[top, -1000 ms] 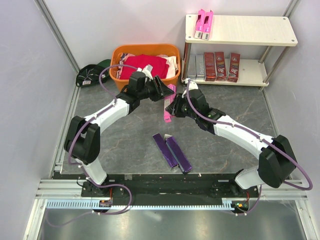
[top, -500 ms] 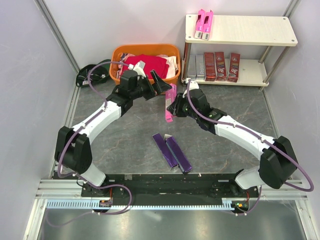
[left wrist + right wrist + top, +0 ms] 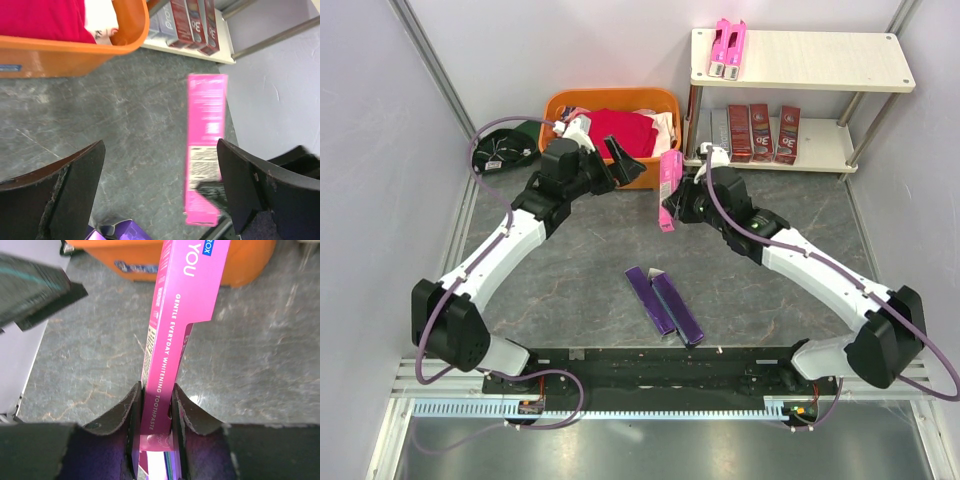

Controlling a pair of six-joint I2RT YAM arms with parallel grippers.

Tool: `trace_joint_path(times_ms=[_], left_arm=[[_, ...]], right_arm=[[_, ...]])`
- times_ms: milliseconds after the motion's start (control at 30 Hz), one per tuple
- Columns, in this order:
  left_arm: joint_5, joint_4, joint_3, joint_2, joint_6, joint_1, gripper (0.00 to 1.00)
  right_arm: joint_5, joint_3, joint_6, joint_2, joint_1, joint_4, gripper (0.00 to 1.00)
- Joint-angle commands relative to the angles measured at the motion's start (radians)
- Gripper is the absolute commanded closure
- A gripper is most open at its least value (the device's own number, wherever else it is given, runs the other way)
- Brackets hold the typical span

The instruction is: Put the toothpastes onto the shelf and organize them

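The pink toothpaste box [image 3: 670, 180] is pinched near its lower end between the fingers of the right gripper [image 3: 157, 397], which is clamped tight on the box's two narrow sides. In the right wrist view white print runs along its face. From above it stands steeply tilted over the grey table [image 3: 570, 270], and its free upper end sits near the right front corner of the orange basket [image 3: 563, 105] and the shelf's left post. The shelf [image 3: 820, 62] stands at the far right. Two more pink boxes [image 3: 728, 48] lie side by side at the left end of its top board. On the lower board, silver-grey boxes [image 3: 710, 132] sit at the left with three dark red boxes [image 3: 761, 132] just beside them. Two purple boxes [image 3: 665, 305] lie side by side, touching, on the table nearer the arm bases, well apart from the shelf. The left gripper [image 3: 617, 163] hangs in front of the basket, just left of the held box, with its jaws spread wide and nothing between them. A red cloth [image 3: 618, 128] fills much of the basket.
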Motion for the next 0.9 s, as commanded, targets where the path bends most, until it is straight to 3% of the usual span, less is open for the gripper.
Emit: trace_joint_path(times_ms=[0,367,633,867], left_arm=[[-0.065,-0.025,0.009,-0.032,0.078,0.002,0.00],[-0.022,-0.034,0.009,0.019,0.078,0.005,0.00],[0.010,-0.036,0.011,0.050,0.076,0.005,0.00],[0.064,-0.042,0.026,0.086,0.076,0.005,0.00]], right_arm=[[0.041,0.108,-0.052,-0.059,-0.012,0.001,0.78],[0.064,0.373,-0.132,-0.006,-0.086,-0.046,0.78],[0.059,0.585,-0.176,0.059,-0.221,-0.049,0.78],[-0.002,0.816,-0.204,0.212,-0.375,-0.066,0.77]])
